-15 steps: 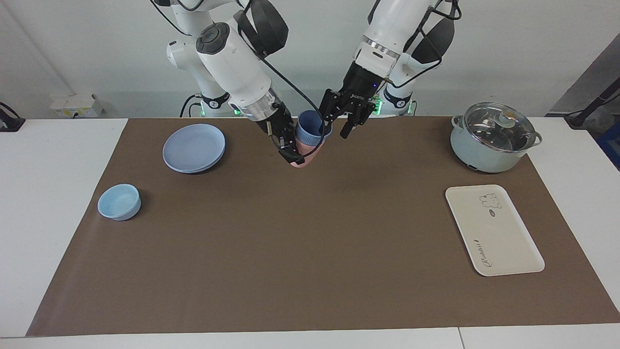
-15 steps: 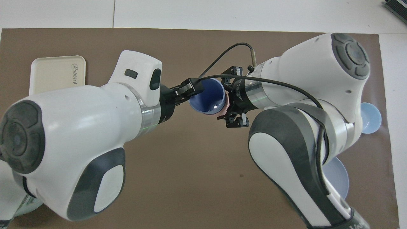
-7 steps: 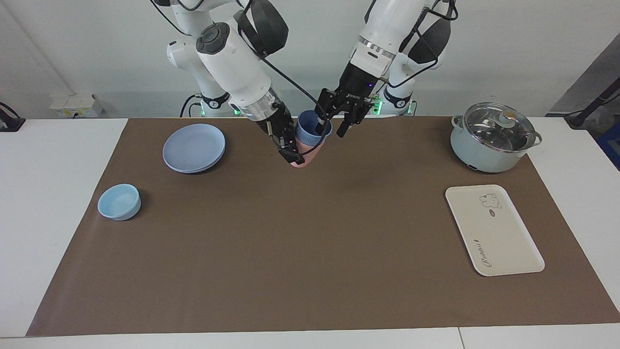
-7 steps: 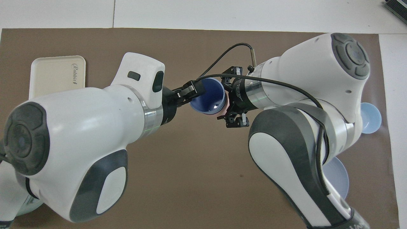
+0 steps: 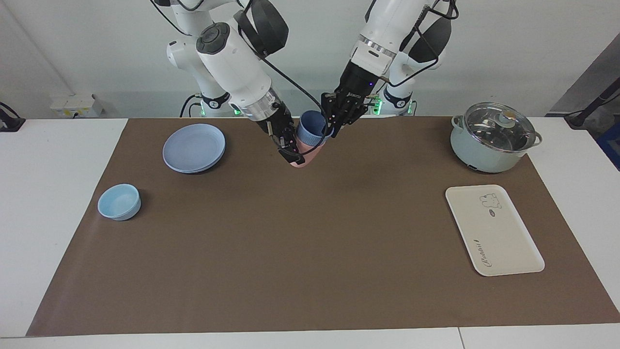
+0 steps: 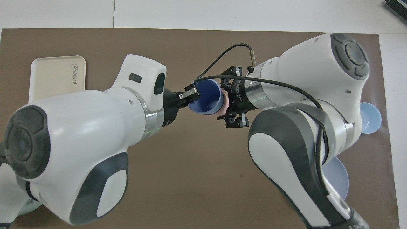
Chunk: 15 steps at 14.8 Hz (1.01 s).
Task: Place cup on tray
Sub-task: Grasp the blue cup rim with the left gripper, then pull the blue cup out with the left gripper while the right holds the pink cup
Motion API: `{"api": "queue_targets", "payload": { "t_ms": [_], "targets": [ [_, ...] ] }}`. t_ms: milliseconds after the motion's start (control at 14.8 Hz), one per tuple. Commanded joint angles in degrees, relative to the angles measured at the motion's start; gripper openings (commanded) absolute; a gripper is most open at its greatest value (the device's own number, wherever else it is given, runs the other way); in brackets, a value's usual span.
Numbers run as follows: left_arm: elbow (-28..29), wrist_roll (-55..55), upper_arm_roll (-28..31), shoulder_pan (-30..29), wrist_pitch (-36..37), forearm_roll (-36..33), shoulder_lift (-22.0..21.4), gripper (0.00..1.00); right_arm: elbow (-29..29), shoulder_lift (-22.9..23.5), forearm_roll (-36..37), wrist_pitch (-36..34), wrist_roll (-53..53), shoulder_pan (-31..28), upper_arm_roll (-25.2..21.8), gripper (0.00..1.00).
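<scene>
The periwinkle-blue cup (image 5: 311, 128) sits nested in a salmon-pink tumbler (image 5: 307, 153), both tilted over the brown mat near the robots. My right gripper (image 5: 292, 151) is shut on the pink tumbler. My left gripper (image 5: 333, 128) is closing on the blue cup's rim, one finger inside it. In the overhead view the cup (image 6: 208, 101) lies between the left gripper (image 6: 191, 95) and the right gripper (image 6: 228, 102). The cream-white tray (image 5: 493, 230) lies flat toward the left arm's end, with nothing on it; it also shows in the overhead view (image 6: 54, 76).
A lidded pot (image 5: 494, 138) stands nearer to the robots than the tray. A round blue plate (image 5: 193, 148) and a low light-blue bowl (image 5: 119, 201) lie toward the right arm's end. The brown mat (image 5: 310, 252) covers the table's middle.
My left gripper has stayed at the blue cup and its open fingers have been closing on the rim. The right gripper and both cups have barely moved.
</scene>
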<state>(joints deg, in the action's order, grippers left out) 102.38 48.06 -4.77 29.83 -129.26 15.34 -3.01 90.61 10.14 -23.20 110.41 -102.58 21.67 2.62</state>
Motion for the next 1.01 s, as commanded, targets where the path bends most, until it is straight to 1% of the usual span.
{"api": "queue_targets", "payload": {
  "t_ms": [0,135,203,338,405,541,676,743,811,946],
  "targets": [
    [0.10,1.77,0.46,0.31,-0.55,0.92,-0.86,0.00,0.09,-0.47,0.87,-0.10,0.10,0.04,0.37,0.00],
    [-0.95,3.79,0.55,0.23,-0.29,0.83,-0.77,0.00,0.00,-0.47,0.87,-0.11,0.10,0.04,0.37,0.00],
    [-2.00,3.89,0.55,0.14,1.02,0.83,-0.77,0.00,0.00,-0.47,0.87,-0.02,0.10,0.04,0.37,0.00],
    [-5.60,3.80,0.90,-0.47,5.31,0.66,-0.86,0.00,0.00,-0.56,0.87,0.24,0.18,0.04,0.37,0.00],
    [-7.53,3.71,0.90,-1.87,8.21,0.40,-1.03,0.00,0.00,-0.65,0.87,0.25,0.19,0.04,0.37,0.00],
    [-11.14,2.75,0.90,-5.99,15.06,-0.05,-1.73,0.00,-0.17,-1.00,0.70,-0.63,0.19,-0.40,0.28,0.00],
    [-11.77,-1.54,1.43,-10.91,19.90,0.04,-2.61,0.00,0.00,-1.79,0.35,-1.86,1.06,-1.28,0.19,0.00],
    [-11.77,-4.08,1.43,-13.89,21.49,0.04,-3.23,0.00,0.26,-1.79,-1.83,-1.95,2.72,-2.24,0.10,0.00],
    [-11.68,-6.20,1.43,-16.53,22.38,0.04,-3.58,0.00,1.05,-2.05,-5.51,-1.60,5.43,-4.25,0.02,0.00],
    [-9.94,-11.29,1.69,-22.16,21.78,0.13,-4.98,0.00,3.42,-2.23,-10.54,-2.04,12.72,-8.99,0.02,0.00]
  ]
}}
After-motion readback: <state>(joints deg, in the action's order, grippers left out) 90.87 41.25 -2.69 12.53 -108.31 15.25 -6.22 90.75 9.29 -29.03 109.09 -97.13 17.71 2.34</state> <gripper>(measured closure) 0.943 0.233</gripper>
